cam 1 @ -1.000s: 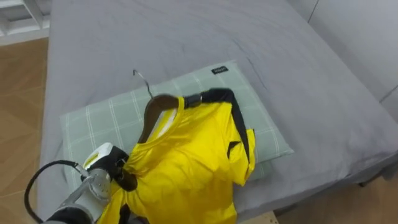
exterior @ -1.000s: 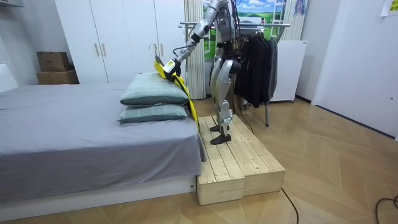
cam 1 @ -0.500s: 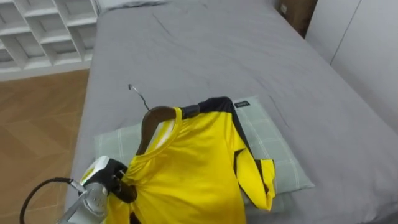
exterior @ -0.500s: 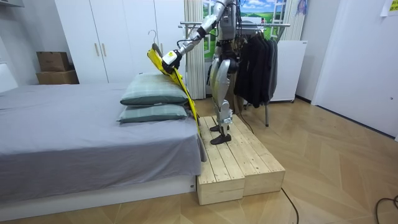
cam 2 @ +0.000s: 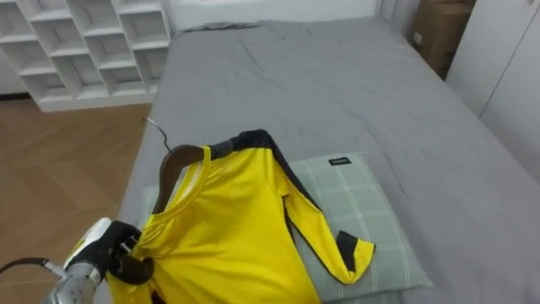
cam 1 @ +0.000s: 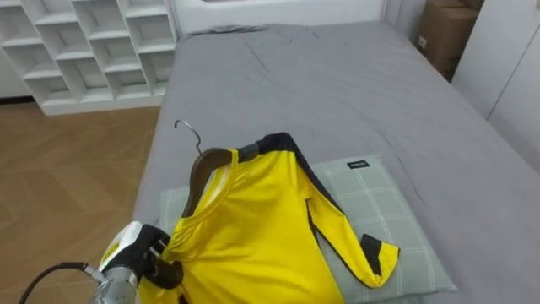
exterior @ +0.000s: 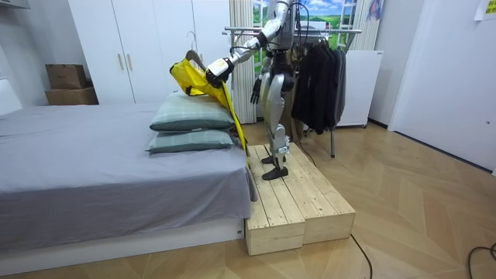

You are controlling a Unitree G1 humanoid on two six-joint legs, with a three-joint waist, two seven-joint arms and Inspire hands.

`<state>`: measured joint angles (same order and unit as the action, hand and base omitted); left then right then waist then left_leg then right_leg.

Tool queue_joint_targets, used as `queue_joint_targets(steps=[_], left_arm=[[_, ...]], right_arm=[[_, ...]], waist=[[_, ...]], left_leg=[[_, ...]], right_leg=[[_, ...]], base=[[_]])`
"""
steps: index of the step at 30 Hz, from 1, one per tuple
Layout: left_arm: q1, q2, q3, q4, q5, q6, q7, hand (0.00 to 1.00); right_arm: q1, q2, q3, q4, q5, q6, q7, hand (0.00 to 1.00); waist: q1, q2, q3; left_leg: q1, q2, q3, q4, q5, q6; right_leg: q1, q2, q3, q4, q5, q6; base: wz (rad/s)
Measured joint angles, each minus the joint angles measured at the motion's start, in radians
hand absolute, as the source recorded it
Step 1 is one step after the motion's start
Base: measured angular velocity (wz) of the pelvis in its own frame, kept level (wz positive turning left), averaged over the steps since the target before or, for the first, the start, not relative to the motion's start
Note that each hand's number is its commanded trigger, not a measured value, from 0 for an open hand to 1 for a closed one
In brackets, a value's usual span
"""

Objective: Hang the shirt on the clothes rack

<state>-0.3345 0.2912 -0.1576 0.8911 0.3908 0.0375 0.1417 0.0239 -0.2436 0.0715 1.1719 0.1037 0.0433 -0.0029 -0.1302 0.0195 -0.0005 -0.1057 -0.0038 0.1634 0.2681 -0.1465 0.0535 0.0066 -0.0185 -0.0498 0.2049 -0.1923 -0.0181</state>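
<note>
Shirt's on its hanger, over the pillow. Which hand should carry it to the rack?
Left. The left hand is closed on the end of the hanger, holding the yellow shirt above the pillow. The right hand hangs by the robot's side, away from the hanger.

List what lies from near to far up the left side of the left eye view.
Left hand → brown wooden hanger with a metal hook, its lower end gripped by that hand → white open cubby shelves. The yellow long-sleeved shirt overlaps hand and hanger, so it is left out.
</note>
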Motion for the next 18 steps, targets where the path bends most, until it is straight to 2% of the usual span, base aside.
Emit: queue_joint_targets(steps=[2,6,9,12,18], left_arm=[[0.024,0.003,0.0,-0.03,0.013,-0.001,0.003,1.0],[0.067,0.006,-0.001,-0.1,0.044,-0.002,0.001,1.0],[0.115,0.026,0.004,-0.194,0.095,0.001,-0.011,1.0],[0.138,0.045,0.005,-0.229,0.092,-0.001,-0.02,1.0],[0.147,0.049,0.031,-0.234,0.123,-0.001,-0.025,1.0]], right_arm=[[0.003,-0.005,-0.019,-0.052,-0.026,0.0,-0.013,0.0],[0.01,-0.042,-0.049,-0.182,-0.1,-0.004,-0.018,0.0],[0.039,-0.061,-0.096,-0.29,-0.245,-0.001,-0.031,0.0],[0.043,-0.072,-0.094,-0.39,-0.35,-0.002,-0.04,0.0],[0.054,-0.075,-0.105,-0.604,-0.548,-0.002,-0.059,0.0]], waist=[[0.002,-0.01,0.0012],[0.002,-0.032,0.001],[0.027,-0.044,-0.0033],[0.041,-0.046,-0.0043],[0.052,-0.046,-0.0041]], left_leg=[[0.011,-0.002,-0.008,-0.001,0.0,0.0],[0.017,-0.01,-0.032,-0.001,0.0,0.0],[0.03,-0.009,-0.028,-0.003,-0.001,0.001],[0.05,-0.009,-0.018,-0.011,-0.001,0.001],[0.072,-0.011,-0.009,-0.034,0.002,-0.002]], right_leg=[[0.015,-0.001,-0.007,-0.005,0.0,0.0],[0.038,-0.006,-0.033,-0.018,-0.003,0.003],[0.048,-0.007,-0.029,-0.018,-0.002,0.004],[0.059,-0.006,-0.018,-0.019,-0.001,0.005],[0.065,-0.007,-0.002,-0.017,-0.001,0.005]], base=[[0.12],[0.17],[-0.02],[-0.1],[-0.07]])
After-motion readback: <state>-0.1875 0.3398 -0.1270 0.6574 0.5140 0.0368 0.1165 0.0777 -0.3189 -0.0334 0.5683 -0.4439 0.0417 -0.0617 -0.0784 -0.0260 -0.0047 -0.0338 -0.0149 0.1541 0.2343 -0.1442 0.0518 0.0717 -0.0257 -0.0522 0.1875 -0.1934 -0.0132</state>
